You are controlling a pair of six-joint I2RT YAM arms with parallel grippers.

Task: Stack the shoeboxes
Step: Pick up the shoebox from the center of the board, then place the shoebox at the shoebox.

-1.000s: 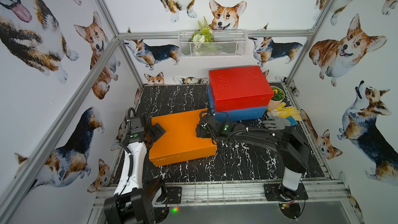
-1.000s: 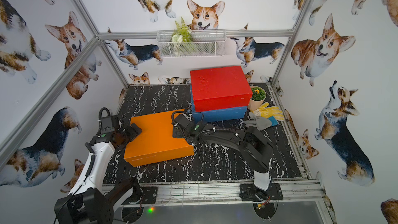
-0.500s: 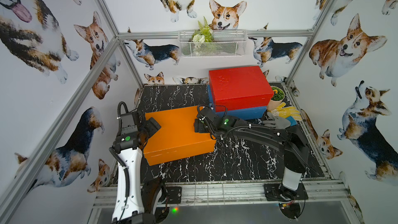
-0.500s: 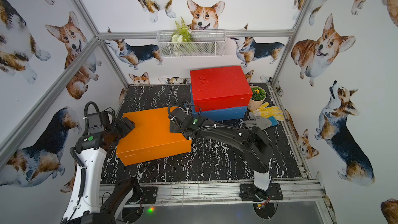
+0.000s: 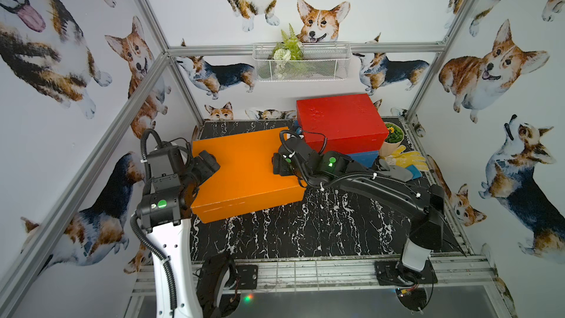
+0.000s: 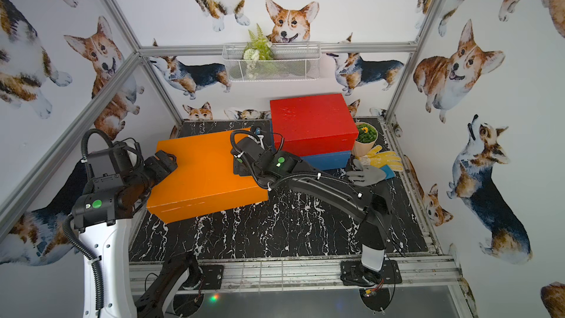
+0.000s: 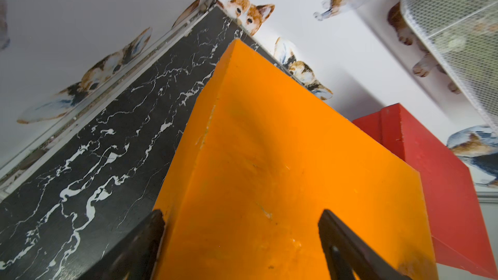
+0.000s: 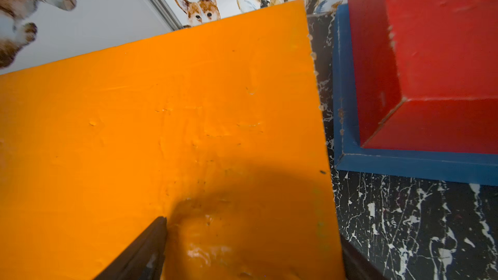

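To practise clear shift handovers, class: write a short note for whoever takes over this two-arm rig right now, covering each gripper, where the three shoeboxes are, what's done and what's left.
Left gripper: closed on the orange shoebox at its left end.
Right gripper: closed on the same box's opposite end, near the stack.
Red shoebox sits on the blue shoebox at the table's back right.
Done: two boxes stacked; orange gripped by both arms, seemingly raised.
Left: carry orange over, set it on red, release.
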